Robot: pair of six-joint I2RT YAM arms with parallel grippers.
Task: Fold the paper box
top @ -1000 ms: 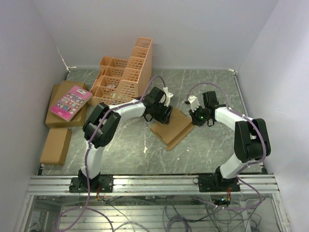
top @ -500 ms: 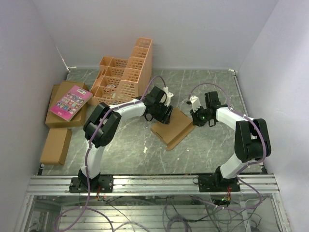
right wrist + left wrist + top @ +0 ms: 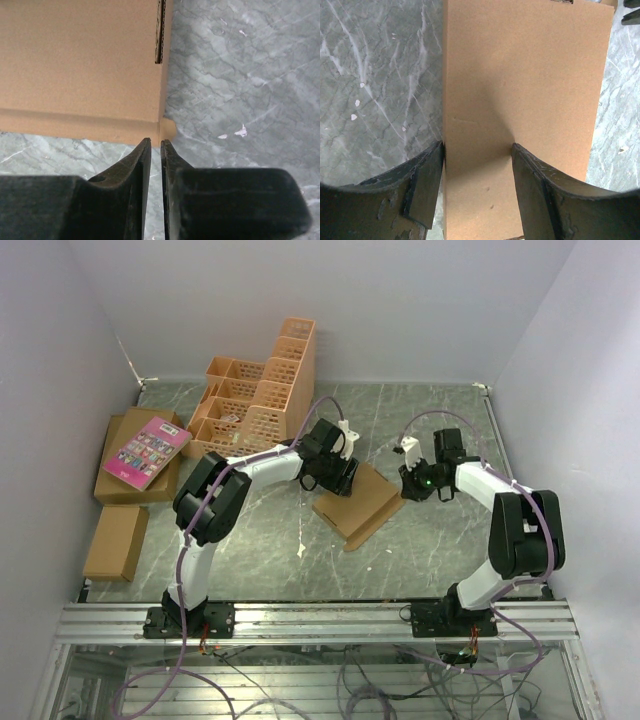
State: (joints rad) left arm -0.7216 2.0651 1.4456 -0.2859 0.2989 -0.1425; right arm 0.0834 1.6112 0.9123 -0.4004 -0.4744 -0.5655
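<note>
One flat, matte corrugated cardboard box [image 3: 362,504] is lying 8-to-2 o'clock; left gripper [image 3: 477,148] is gaping wide over it, gripping nothing; right gripper [image 3: 155,143] is standing barely ajar, empty.

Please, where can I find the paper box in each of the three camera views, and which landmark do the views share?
Top external: the paper box lies near the centre of the picture.
Left wrist: the paper box fills the middle, from top to bottom.
Right wrist: the paper box takes the upper left part.
Shared landmark: the grey marble table shows beside the box in every view.
</note>
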